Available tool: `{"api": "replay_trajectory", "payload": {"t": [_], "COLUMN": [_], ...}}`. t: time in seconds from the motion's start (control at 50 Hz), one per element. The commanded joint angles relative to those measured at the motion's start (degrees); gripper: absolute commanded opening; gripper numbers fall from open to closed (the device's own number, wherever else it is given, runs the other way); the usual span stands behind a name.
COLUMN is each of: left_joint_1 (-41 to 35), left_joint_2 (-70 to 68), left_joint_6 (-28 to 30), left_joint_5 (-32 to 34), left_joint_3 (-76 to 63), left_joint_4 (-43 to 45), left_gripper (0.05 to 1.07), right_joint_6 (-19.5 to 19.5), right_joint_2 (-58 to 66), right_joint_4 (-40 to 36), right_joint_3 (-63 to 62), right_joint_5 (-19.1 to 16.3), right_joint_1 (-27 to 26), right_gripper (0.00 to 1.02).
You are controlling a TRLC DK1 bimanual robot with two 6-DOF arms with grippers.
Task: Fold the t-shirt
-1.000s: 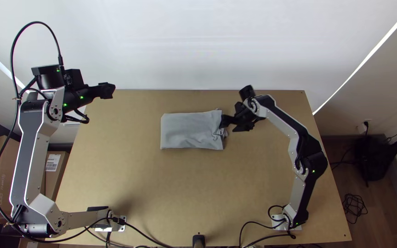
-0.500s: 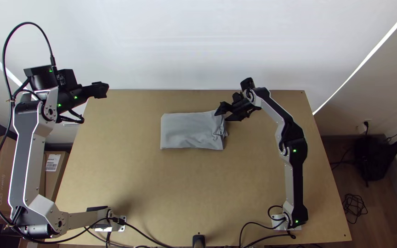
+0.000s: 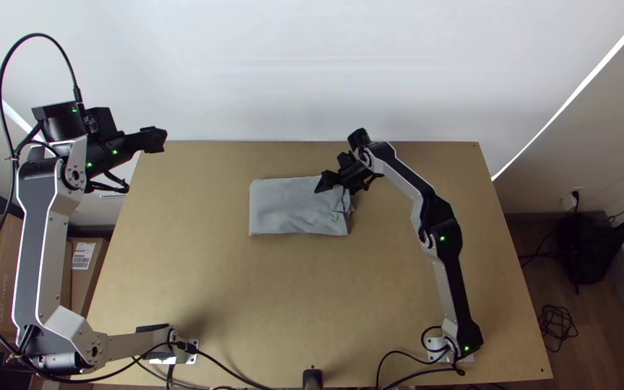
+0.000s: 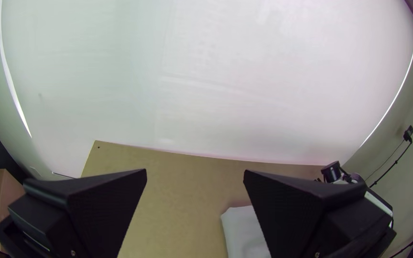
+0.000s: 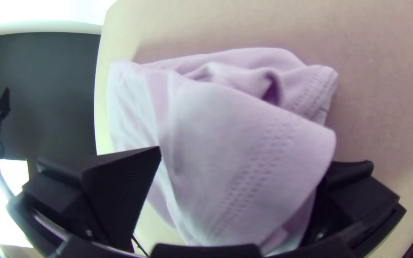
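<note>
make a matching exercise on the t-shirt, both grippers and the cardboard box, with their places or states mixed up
1. t-shirt
2. left gripper
3. right gripper
4. cardboard box

a. open, at the t-shirt's far right corner
b. beyond the left edge of the table
c. lying folded into a rough rectangle
d. open, near the table's far left corner

Pairs: 1-c, 2-d, 3-a, 4-b
</note>
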Motion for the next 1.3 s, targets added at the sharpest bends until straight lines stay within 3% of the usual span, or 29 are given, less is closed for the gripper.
{"api": "replay_trajectory", "payload": {"t": [0.0,0.04,0.12,0.22,0.44,0.52,0.64,0.68,0.88,1.08,1.28], "left_joint_1": [0.81,1.07,1.6,1.86,1.77,1.77,1.77,1.77,1.07,0.19,0.01], "left_joint_2": [-1.35,-1.43,-1.52,-1.79,-1.87,-1.96,-1.96,-1.96,-2.31,-2.84,-3.54], "left_joint_6": [0.68,0.77,1.04,1.04,1.04,1.04,1.04,1.04,1.04,0.95,1.04], "left_joint_5": [-0.14,-0.14,-0.14,-0.14,-0.05,-0.05,-0.05,0.03,0.56,0.65,0.65], "left_joint_3": [2.15,2.15,2.06,1.8,1.71,1.71,1.62,1.71,1.62,1.53,1.62], "left_joint_4": [-0.34,-0.34,-0.6,-0.96,-0.87,-0.78,-0.78,-0.69,-0.69,-0.69,-0.78], "left_gripper": [1.03,1.03,1.03,1.03,1.03,1.03,1.03,1.03,1.03,1.03,1.03], "right_joint_6": [1.35,1.35,1.88,2.49,2.49,-2.25,-10.51,-11.22,-10.51,-5.42,0.38], "right_joint_2": [3.61,3.34,2.47,-0.17,-11.24,-15.46,-21.79,-23.29,-25.75,-21.79,-16.17], "right_joint_4": [-1.03,-0.86,-0.59,1.08,10.22,10.66,10.66,11.27,13.12,14.0,14.61], "right_joint_3": [0.85,0.76,0.5,-2.14,-17.34,-23.76,-33.95,-36.24,-37.47,-29.12,-20.24], "right_joint_5": [0.21,0.39,1.36,1.97,8.48,12.61,12.61,12.69,12.61,12.52,12.61], "right_joint_1": [-0.74,-1.7,-4.25,-8.47,-17.09,-18.23,-19.63,-20.51,-30.27,-39.41,-44.33], "right_gripper": [0.25,0.1,0.02,0.02,0.02,0.02,0.02,0.02,0.02,0.02,0.02]}}
